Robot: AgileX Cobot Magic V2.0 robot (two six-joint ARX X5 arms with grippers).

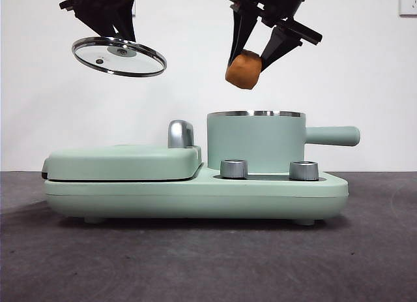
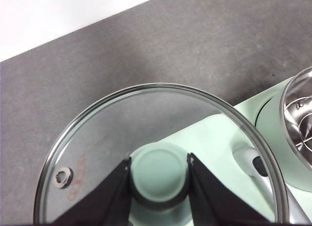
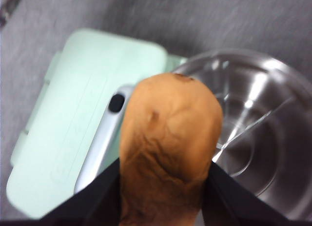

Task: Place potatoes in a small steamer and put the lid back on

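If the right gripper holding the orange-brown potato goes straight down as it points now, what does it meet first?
Probably the open steel-rimmed mouth of the mint-green steamer pot. The right gripper holds the potato above the pot's left part, so it might clip the rim; depth is unclear.

Orange-brown potato (image 1: 244, 69), rough matte skin, held in the air above the open mint-green steamer (image 1: 255, 143), steel rim, straight handle out to one side. Clear glass lid (image 1: 119, 57) with steel rim, slightly tilted, up over the flat griddle side.
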